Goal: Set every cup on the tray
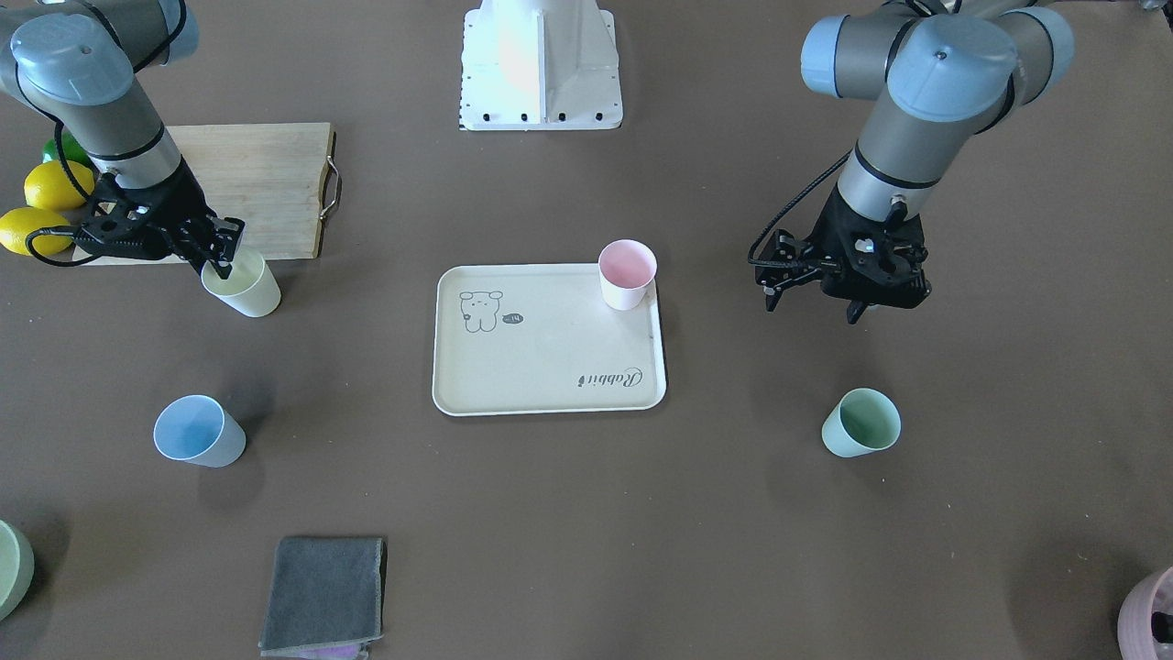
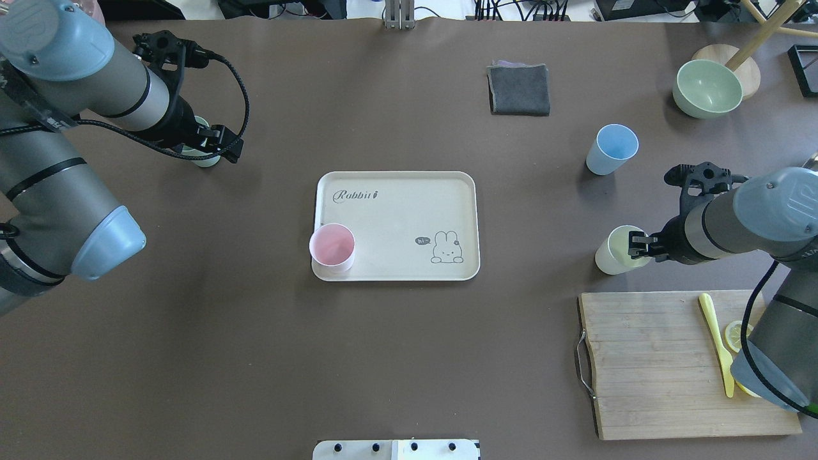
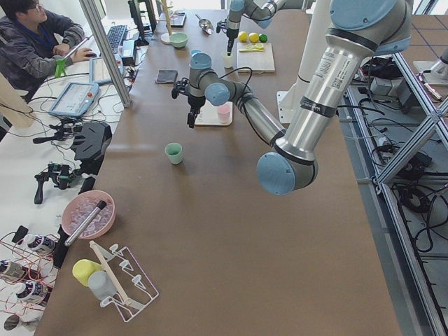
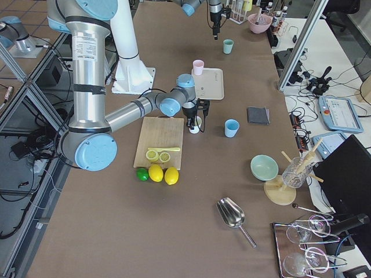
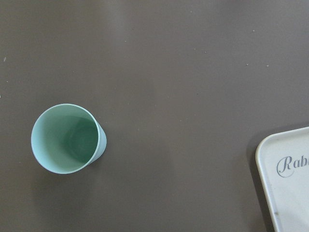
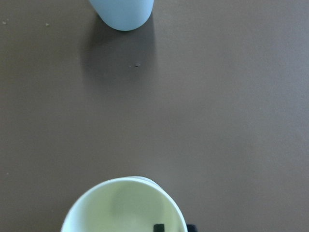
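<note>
The cream tray [image 1: 550,367] lies mid-table with the pink cup [image 1: 627,273] standing in one corner of it. My right gripper [image 1: 220,261] is closing on the rim of the pale yellow cup [image 1: 243,286] beside the cutting board. The right wrist view shows one finger inside the yellow cup [image 6: 123,205] and one outside. The light blue cup [image 1: 197,431] stands alone, farther from the robot. My left gripper [image 1: 814,312] hangs open and empty between the tray and the mint green cup [image 1: 861,423], which stands upright in the left wrist view [image 5: 66,138].
A wooden cutting board [image 1: 266,183] with lemons [image 1: 50,188] beside it lies behind the yellow cup. A folded grey cloth [image 1: 325,596], a pale-green bowl [image 2: 708,88] and a mauve pot [image 1: 1150,614] sit along the far edge. The robot base [image 1: 541,64] is behind the tray.
</note>
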You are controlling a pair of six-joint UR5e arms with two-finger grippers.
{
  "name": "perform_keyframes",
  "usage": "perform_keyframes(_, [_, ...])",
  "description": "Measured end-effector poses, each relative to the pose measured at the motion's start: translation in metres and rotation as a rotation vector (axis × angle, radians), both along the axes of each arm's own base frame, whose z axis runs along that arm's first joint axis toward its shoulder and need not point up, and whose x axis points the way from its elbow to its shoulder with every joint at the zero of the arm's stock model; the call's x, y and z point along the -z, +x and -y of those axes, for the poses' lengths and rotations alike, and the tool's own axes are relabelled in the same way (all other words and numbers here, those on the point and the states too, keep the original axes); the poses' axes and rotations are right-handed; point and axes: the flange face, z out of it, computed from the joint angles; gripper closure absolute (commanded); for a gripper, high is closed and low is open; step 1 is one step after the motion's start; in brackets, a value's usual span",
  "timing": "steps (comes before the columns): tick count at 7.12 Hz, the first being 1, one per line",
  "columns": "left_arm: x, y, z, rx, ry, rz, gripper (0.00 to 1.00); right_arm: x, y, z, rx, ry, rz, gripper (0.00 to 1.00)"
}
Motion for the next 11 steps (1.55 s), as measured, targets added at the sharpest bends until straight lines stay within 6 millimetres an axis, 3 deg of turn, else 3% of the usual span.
perform_keyframes(2, [0.001,-0.006,0.003,0.007,0.003,-0.002,0.02,0.041,0.002,0.017,-0.029,-0.014,0.067,1.0])
perform_keyframes(3, [-0.003,-0.016,0.009,0.011,0.009,0.004,0.02,0.082,-0.011,0.033,-0.056,-0.047,0.095,1.0])
perform_keyframes(5, [-0.021,-0.048,0.026,-0.003,0.054,0.046,0.02,0.169,-0.06,0.05,-0.099,-0.126,0.115,1.0])
perform_keyframes(6, [-0.032,-0.062,0.032,-0.013,0.067,0.064,0.02,0.197,-0.093,0.05,-0.104,-0.149,0.109,1.0])
perform_keyframes(8, [-0.04,-0.075,0.035,-0.016,0.071,0.069,0.02,0.213,-0.162,0.032,-0.088,-0.158,0.067,1.0])
perform_keyframes(9, [-0.041,-0.078,0.035,-0.014,0.072,0.07,0.02,0.211,-0.182,0.019,-0.069,-0.155,0.051,1.0])
perform_keyframes(10, [-0.041,-0.08,0.036,-0.011,0.072,0.07,0.02,0.21,-0.193,0.01,-0.053,-0.152,0.045,0.85])
perform_keyframes(11, [-0.041,-0.08,0.036,-0.01,0.072,0.071,0.02,0.209,-0.199,0.005,-0.044,-0.151,0.043,0.51])
